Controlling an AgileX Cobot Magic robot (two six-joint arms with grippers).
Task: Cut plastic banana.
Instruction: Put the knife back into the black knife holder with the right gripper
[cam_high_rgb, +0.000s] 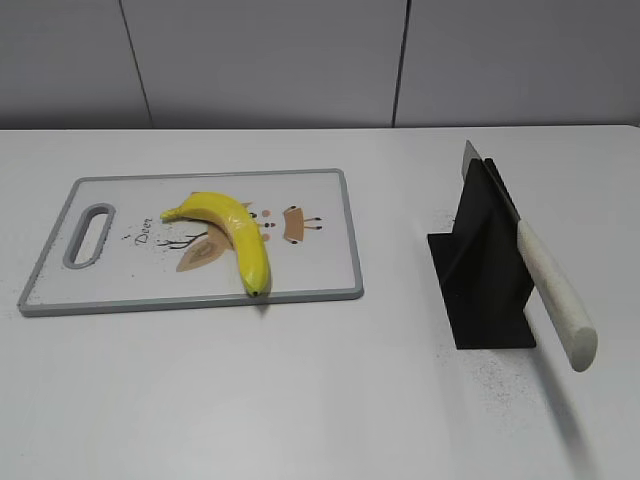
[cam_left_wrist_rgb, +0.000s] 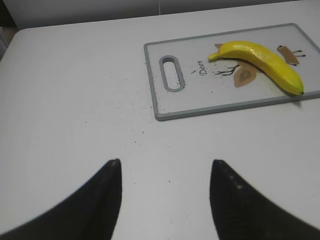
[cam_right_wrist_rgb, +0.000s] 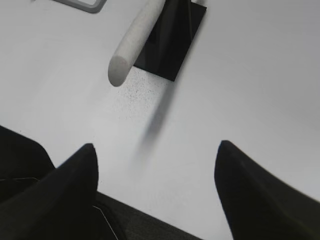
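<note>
A yellow plastic banana (cam_high_rgb: 233, 228) lies whole on a white cutting board with a grey rim (cam_high_rgb: 345, 220); both also show in the left wrist view, banana (cam_left_wrist_rgb: 260, 61) and board (cam_left_wrist_rgb: 200, 112). A knife with a white handle (cam_high_rgb: 555, 293) rests slanted in a black stand (cam_high_rgb: 480, 270), its handle sticking out toward the front right. The right wrist view shows the handle (cam_right_wrist_rgb: 132, 42) and stand (cam_right_wrist_rgb: 172, 42). My left gripper (cam_left_wrist_rgb: 165, 162) is open and empty over bare table, in front of the board. My right gripper (cam_right_wrist_rgb: 156, 145) is open and empty, near the table's front edge, short of the knife handle.
The white table (cam_high_rgb: 300, 400) carries only the board and the knife stand. Its dark front edge (cam_right_wrist_rgb: 150, 225) shows under the right gripper. A grey panelled wall (cam_high_rgb: 300, 60) stands behind the table. Neither arm shows in the exterior view.
</note>
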